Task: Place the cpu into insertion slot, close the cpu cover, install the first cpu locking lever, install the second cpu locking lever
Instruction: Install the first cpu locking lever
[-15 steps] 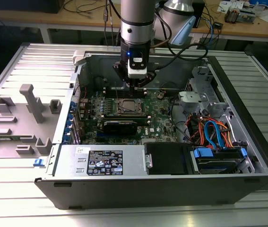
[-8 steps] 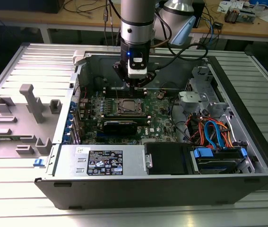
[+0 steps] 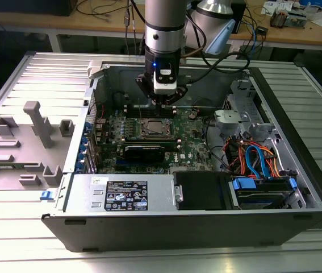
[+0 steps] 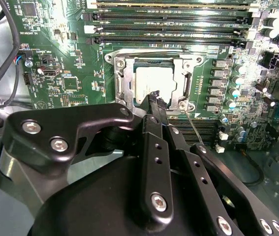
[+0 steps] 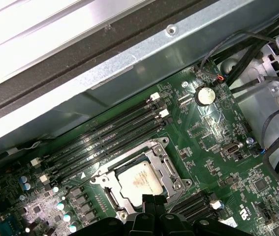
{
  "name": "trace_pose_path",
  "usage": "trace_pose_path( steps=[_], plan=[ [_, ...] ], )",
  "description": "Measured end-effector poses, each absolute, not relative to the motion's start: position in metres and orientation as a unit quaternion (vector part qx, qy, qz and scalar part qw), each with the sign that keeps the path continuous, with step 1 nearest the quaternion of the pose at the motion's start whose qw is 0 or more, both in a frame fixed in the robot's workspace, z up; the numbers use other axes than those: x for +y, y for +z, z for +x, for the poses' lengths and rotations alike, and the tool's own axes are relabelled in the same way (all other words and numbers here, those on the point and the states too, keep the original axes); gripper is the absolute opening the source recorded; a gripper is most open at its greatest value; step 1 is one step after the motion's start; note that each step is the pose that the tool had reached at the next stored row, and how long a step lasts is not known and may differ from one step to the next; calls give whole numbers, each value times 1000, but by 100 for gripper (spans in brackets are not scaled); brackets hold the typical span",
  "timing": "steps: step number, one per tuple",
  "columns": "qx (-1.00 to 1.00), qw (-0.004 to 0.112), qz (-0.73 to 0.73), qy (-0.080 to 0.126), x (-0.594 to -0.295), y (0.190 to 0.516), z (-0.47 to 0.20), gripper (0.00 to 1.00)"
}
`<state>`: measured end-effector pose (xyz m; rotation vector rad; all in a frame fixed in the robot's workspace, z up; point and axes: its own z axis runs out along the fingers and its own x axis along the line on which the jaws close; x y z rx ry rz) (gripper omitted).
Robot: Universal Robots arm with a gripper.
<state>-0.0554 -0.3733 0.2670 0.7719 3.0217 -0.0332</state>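
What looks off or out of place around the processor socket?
Nothing is spilled or broken. The cpu sits square under the closed cpu cover. One thin wire lever beside the cover's corner juts out at a slant, apparently unlatched, with the pincer close by it.

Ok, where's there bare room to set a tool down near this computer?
Bare: the ribbed table along the case near side, and past its wall on the exterior view's right. Crowded: the motherboard under the gripper, the cables, the grey fixture.
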Motion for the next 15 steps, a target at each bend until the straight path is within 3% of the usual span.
trace_pose_path(
  steps=[15],
  plan=[
    [988, 12, 156, -9, -374, 267, -56, 11]
  ],
)
